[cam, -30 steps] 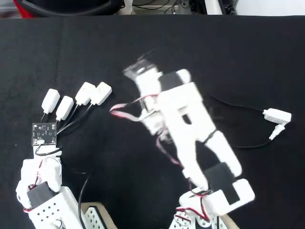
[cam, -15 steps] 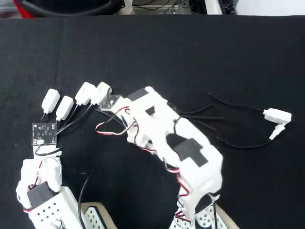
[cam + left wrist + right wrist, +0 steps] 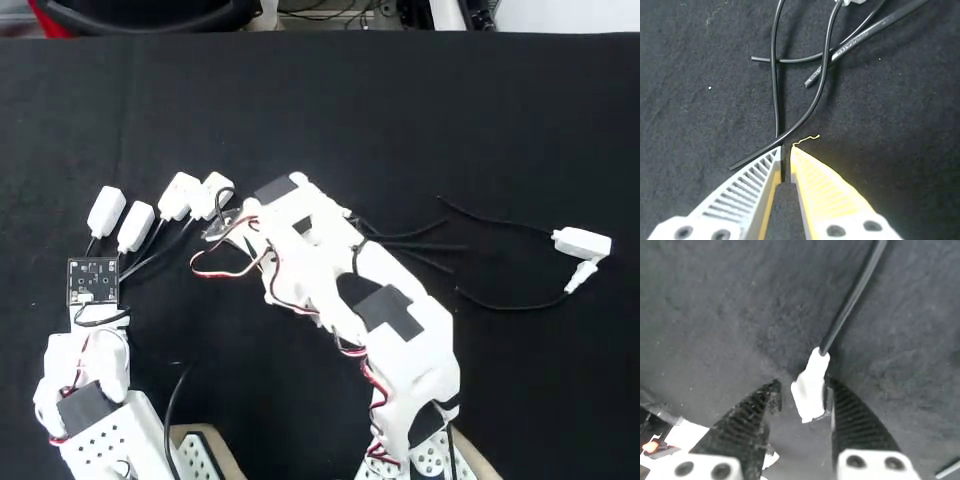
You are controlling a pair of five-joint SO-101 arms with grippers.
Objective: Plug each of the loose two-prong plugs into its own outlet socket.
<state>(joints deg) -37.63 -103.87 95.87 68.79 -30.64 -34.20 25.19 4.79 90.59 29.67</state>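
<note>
White two-prong plug (image 3: 809,395) sits between the spread fingers of the right gripper (image 3: 802,386); best closed squarely on its body, clear of the cable (image 3: 850,300).

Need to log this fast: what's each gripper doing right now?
Left gripper: shut on a black cable.
Right gripper: open around a white plug.

A black cloth (image 3: 520,110) covers the table (image 3: 330,38).

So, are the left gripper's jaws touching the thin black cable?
Touching: left wrist view shows the left gripper jaws shut on the thin black cable.
</note>
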